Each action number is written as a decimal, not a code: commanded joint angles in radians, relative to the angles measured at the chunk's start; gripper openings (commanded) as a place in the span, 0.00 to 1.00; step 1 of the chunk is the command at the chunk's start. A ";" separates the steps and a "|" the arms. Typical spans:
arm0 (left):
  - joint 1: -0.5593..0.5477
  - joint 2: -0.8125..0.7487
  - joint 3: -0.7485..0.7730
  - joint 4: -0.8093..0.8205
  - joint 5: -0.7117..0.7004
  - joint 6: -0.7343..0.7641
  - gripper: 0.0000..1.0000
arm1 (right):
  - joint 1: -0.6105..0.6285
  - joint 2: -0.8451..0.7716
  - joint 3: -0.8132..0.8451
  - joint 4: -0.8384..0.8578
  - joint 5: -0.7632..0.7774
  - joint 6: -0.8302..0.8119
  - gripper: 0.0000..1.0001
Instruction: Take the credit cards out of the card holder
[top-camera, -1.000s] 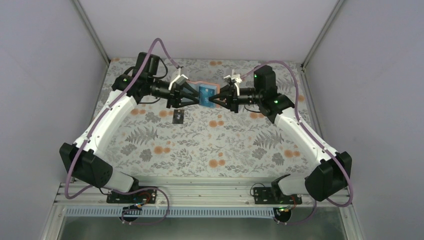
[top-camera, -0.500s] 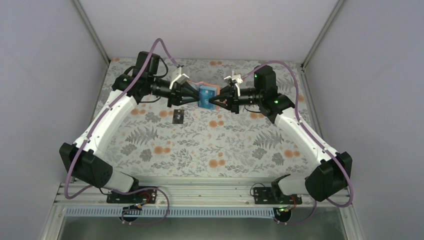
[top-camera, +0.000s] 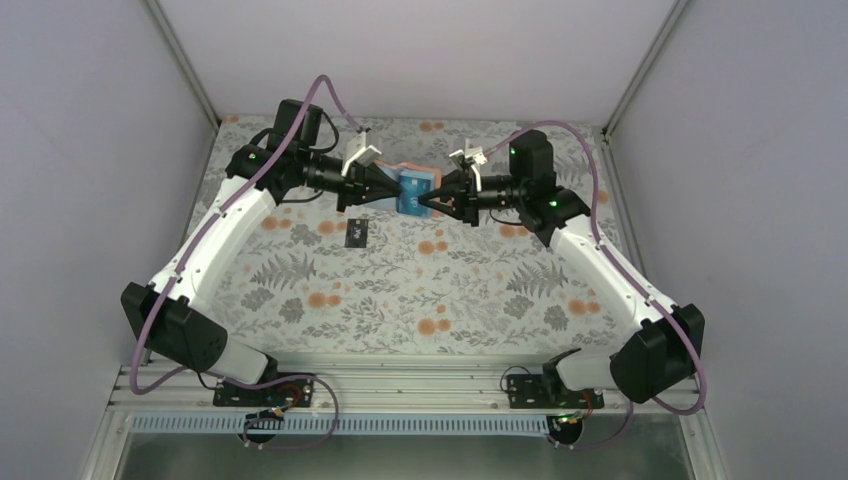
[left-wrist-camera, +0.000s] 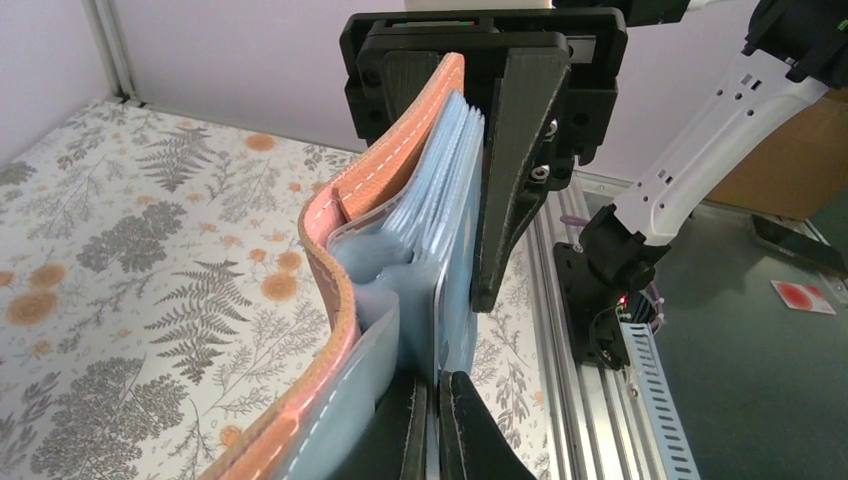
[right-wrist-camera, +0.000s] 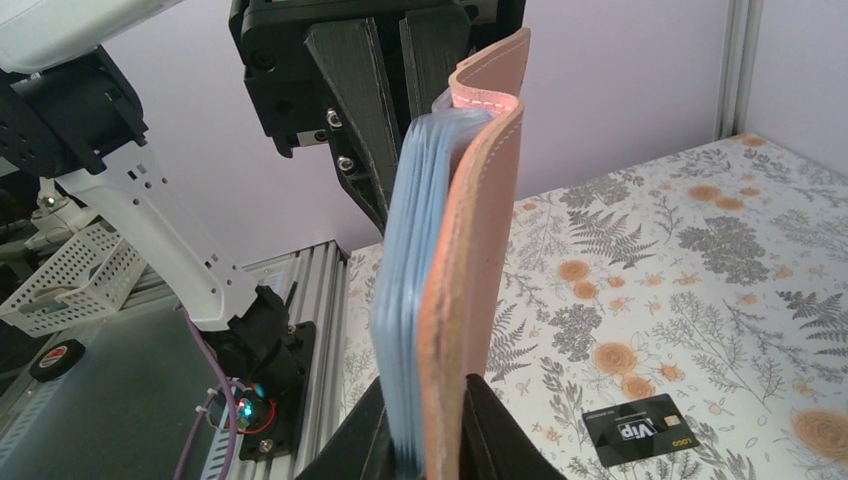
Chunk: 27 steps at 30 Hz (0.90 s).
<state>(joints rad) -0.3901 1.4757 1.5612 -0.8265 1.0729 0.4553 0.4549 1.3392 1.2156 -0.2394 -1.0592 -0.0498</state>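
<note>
**Q:** What is the condition of each end effector?

**A:** Left gripper: the fingers are drawn together, pinching one thin pale-blue layer at one edge of the card holder. It cannot be determined whether that layer is a pocket leaf or a card. Right gripper: the fingers are nearly together, clamped across the tan cover and the stack of blue leaves at the opposite edge. The holder stands on edge in the air between the two sets of fingertips, clear of the table.

**Q:** What is hidden or cut off?

**A:** Each wrist view shows only the tips of its own fingers; the lower frame edge crops the rest. The leaves conceal most of the pocket contents, but one blue card face shows from overhead. From overhead the holder appears as a small blue patch with a tan rim.

**Q:** What lies beyond the grippers?

**A:** A black card with pale "VIP" lettering lies flat below the holder, on the left gripper's side, well apart from both grippers. The table carries a cloth printed with grey ferns and orange flowers. Past its near edge run an aluminium rail and a white perforated basket. Plain pale lilac walls enclose the cell.
</note>
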 joint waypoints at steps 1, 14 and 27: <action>-0.021 -0.004 0.004 0.009 0.072 0.043 0.02 | 0.017 -0.017 0.004 0.042 -0.038 -0.009 0.19; 0.047 -0.028 -0.018 -0.008 0.074 0.059 0.02 | -0.021 -0.040 -0.013 -0.005 -0.057 -0.054 0.39; 0.065 -0.037 -0.020 -0.035 0.081 0.080 0.02 | -0.044 -0.027 -0.021 -0.006 -0.058 -0.047 0.05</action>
<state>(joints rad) -0.3386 1.4677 1.5463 -0.8555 1.1320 0.4961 0.4225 1.3300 1.1999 -0.2436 -1.0889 -0.0895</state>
